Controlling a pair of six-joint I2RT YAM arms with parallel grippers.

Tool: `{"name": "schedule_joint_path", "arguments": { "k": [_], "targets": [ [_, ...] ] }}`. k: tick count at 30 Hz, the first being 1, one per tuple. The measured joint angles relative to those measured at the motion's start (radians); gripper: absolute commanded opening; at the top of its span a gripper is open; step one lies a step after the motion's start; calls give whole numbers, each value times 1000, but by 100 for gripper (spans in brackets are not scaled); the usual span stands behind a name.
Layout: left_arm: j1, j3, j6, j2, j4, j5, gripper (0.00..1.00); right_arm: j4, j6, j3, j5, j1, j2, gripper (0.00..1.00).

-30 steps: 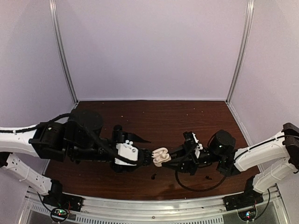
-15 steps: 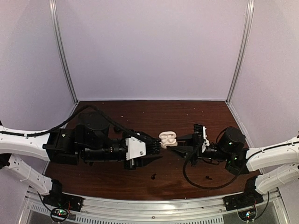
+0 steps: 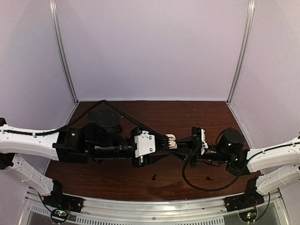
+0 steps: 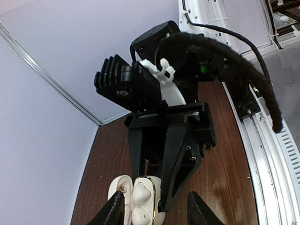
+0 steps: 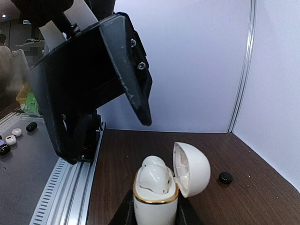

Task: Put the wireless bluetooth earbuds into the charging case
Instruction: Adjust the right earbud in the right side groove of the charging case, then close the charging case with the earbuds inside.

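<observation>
The charging case point(image 5: 154, 199), lid open and two white earbuds point(image 5: 152, 177) apparently seated in its wells, is being clamped low on its body by the right gripper point(image 5: 154, 216) above the table point(image 5: 262, 201), with a closed black case point(image 5: 226, 177) lying on the wood behind. The left gripper point(image 4: 154, 213) is being held part-open astride the case, with nothing visibly gripped. Any seating press is best being applied gently and square to the rim while the case is being kept upright.

Open charging case point(image 5: 157, 197) clamped in right gripper point(image 5: 155, 212); white earbuds point(image 5: 152, 177) apparently seated inside; closed black case point(image 5: 226, 177) lies back left.
</observation>
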Motion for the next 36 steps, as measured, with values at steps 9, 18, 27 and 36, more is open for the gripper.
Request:
{"name": "schedule_joint_path", "arguments": {
  "k": [9, 18, 27, 36],
  "targets": [
    [19, 19, 11, 58, -13, 53, 46, -7, 4, 0, -3, 5, -1, 0],
    [21, 32, 24, 67, -74, 122, 51, -15, 12, 0, -3, 5, -19, 0],
    [94, -5, 10, -68, -29, 122, 67, -30, 27, 0, -24, 5, -21, 0],
    [126, -5, -25, -42, -8, 182, 74, -49, 34, 0, -58, 5, -21, 0]
  ]
}}
